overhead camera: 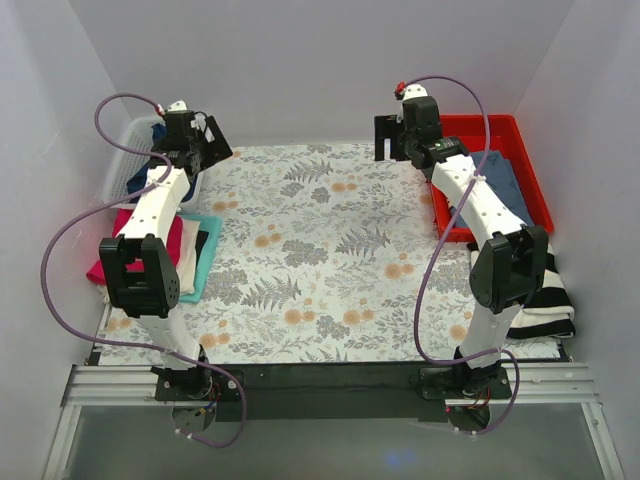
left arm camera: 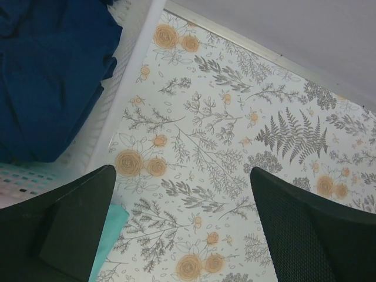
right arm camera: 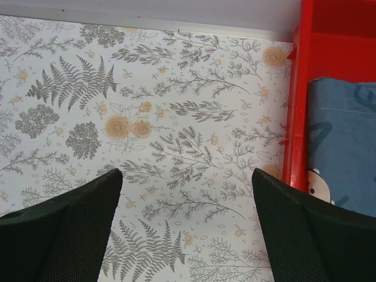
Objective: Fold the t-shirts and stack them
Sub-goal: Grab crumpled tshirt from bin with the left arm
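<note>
Upper left of the top view: white basket with a navy t-shirt bunched inside. The left wrist view agrees: navy cloth fills its upper left corner, inside the basket wall.

Below the basket, at the left edge, sits a folded stack: red-pink t-shirt, cream t-shirt, and teal t-shirt showing along the stack's right side. My left arm crosses over the stack, so I can't read the full layering.

Left gripper hangs just right of the basket, over the floral table cover. Its fingers are spread wide with nothing between them.

Right gripper is in the upper right, just left of the red bin. Fingers are also wide apart, holding nothing.

A blue t-shirt lies flat in the bin. The right wrist view shows a scrap of white cartoon print near that frame's lower right.

Lower right: folded black-and-white striped cloth, partly hidden by my right arm.
</note>
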`<state>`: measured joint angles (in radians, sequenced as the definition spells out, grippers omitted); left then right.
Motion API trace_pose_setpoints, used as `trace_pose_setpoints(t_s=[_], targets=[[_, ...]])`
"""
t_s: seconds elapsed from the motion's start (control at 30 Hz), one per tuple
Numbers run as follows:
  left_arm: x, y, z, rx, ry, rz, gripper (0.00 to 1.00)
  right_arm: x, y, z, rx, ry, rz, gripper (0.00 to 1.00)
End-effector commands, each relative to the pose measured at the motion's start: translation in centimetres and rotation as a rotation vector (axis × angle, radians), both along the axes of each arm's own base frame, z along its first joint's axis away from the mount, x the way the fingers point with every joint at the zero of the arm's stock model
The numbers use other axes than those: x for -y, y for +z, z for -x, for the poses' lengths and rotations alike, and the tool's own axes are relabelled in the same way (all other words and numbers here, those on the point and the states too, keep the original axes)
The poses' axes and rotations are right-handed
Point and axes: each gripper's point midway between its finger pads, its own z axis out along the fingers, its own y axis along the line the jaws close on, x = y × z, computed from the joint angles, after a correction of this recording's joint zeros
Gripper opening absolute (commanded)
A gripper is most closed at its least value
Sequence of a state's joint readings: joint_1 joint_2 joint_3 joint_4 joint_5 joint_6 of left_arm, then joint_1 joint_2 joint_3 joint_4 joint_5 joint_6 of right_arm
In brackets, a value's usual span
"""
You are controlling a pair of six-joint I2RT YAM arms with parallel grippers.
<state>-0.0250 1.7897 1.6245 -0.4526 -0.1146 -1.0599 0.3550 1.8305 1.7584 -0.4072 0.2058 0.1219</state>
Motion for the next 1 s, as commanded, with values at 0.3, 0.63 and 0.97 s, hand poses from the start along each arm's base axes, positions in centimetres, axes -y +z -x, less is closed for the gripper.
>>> trace_pose_setpoints(t_s=[0.3,0.63,0.97], targets=[[-2.0,2.9,1.8,0.048,0.098,-0.074,0.98,-0.2,1.1,0.1,0.006,-0.015,-0.017,0.95],[-8.5,2.3,0.8,-0.006,0.435,-0.122,0.95,0.0,-0.1,0.6,-0.021,-0.024,0.012,0.95],[-13.8,-3.8,-3.4,-0.115,0.498,-0.032,0.89,0.0,-1.3,0.7,-0.055,-0.025,0.028,0.95]])
